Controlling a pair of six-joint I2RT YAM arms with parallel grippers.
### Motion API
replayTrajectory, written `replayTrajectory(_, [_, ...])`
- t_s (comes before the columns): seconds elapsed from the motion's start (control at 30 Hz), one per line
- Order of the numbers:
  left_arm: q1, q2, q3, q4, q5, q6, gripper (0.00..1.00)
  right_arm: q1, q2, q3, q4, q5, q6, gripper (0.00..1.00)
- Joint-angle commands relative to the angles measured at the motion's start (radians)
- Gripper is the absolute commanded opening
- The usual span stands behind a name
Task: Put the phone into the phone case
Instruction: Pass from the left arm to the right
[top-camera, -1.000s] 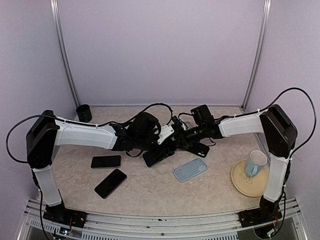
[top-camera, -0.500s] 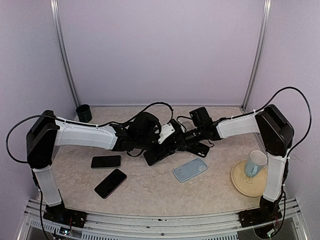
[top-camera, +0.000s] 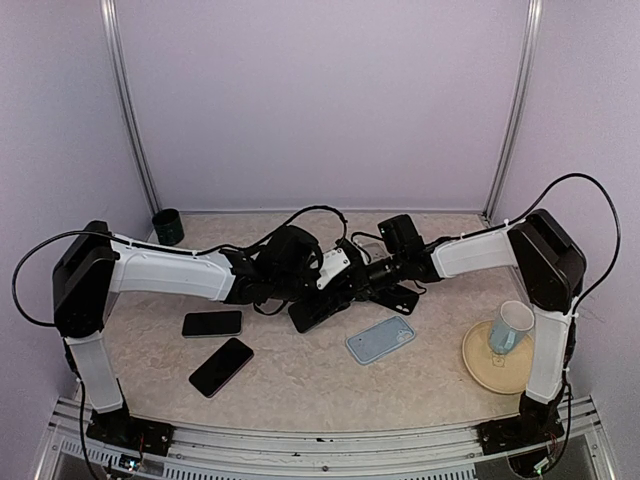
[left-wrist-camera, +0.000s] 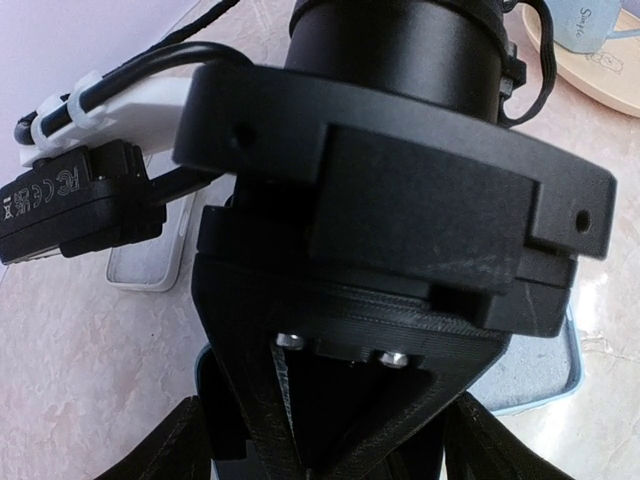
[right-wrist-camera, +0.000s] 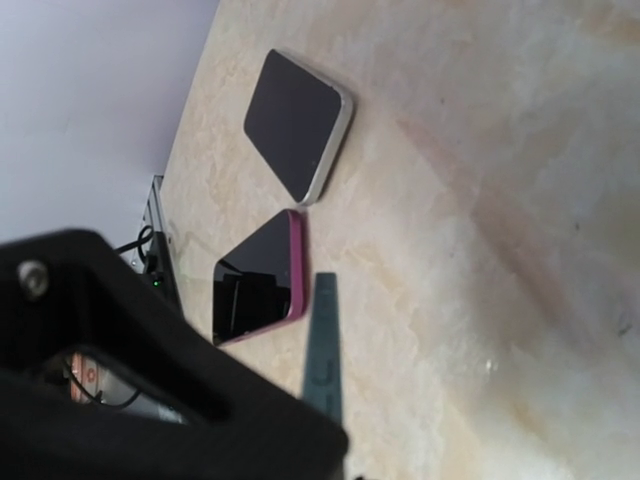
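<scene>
The right jaws have just closed on something thin, meeting the left jaws, which stand wide apart; those clamp something too. Between both, above mid-worktop (top-camera: 300, 388), the dark phone (top-camera: 318, 313) is held. The blue case (top-camera: 380, 340) lies just beside it, open side up and empty, so the phone is not yet in. Closed jaws suggest a handover rather than a pickup. A second phone (top-camera: 212, 323) and a third phone (top-camera: 221, 366) lie well apart at left; a cup (top-camera: 511, 326) stands on a plate (top-camera: 484, 370) far right.
</scene>
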Motion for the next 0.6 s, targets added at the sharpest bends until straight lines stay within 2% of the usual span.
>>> replayTrajectory(0.0, [-0.011,-0.04,-0.019,0.086,-0.025,0.006,0.25,0.009,-0.003,0.006,0.022,-0.027,0.011,0.0])
replayTrajectory(0.03, [-0.01,-0.045,-0.024,0.088,-0.025,0.004,0.34,0.01,-0.009,0.008,0.021,-0.027,0.008,0.0])
replayTrajectory(0.13, [-0.009,-0.066,-0.035,0.09,-0.024,-0.003,0.52,0.008,-0.019,0.017,0.014,-0.028,-0.002,0.0])
replayTrajectory(0.27, [-0.007,-0.112,-0.069,0.111,-0.015,-0.021,0.7,0.004,-0.042,0.024,-0.005,-0.026,-0.019,0.0])
replayTrajectory(0.5, [-0.003,-0.196,-0.11,0.115,-0.006,-0.051,0.88,-0.013,-0.074,0.029,-0.016,-0.028,-0.035,0.0])
replayTrajectory(0.53, [-0.003,-0.205,-0.116,0.114,-0.008,-0.052,0.97,-0.013,-0.078,0.031,-0.017,-0.031,-0.035,0.0])
replayTrajectory(0.57, [-0.003,-0.212,-0.121,0.115,-0.011,-0.054,0.99,-0.014,-0.083,0.033,-0.015,-0.035,-0.034,0.0])
